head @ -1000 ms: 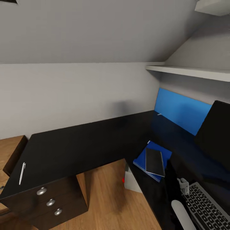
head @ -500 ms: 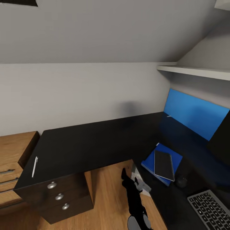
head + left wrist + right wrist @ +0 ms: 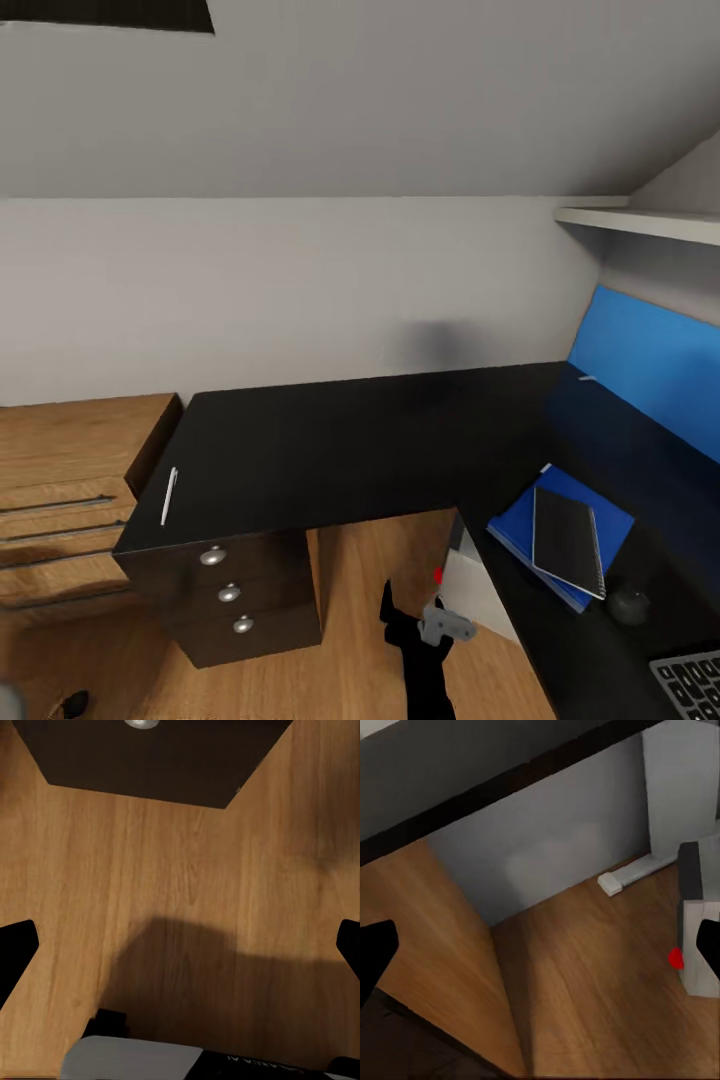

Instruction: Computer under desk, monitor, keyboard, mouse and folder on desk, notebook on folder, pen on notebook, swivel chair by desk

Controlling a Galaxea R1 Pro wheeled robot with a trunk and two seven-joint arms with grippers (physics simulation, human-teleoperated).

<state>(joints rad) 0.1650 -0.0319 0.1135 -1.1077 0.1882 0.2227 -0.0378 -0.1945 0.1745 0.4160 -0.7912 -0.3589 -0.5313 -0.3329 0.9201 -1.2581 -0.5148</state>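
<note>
Both grippers wide open, empty, over wood floor. Notebook (image 3: 568, 541) sat on blue folder (image 3: 560, 528) on the table (image 3: 340, 455); pen (image 3: 169, 495) well apart. Brand writing on the left gripper.

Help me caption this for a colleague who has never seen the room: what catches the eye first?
The long black desk wraps the corner, and the bright blue folder on its right wing stands out, with the dark notebook stacked on it. Far off, at the desk's left end above the drawers, lies the white pen. A blue wall panel glows behind the right wing.
</note>
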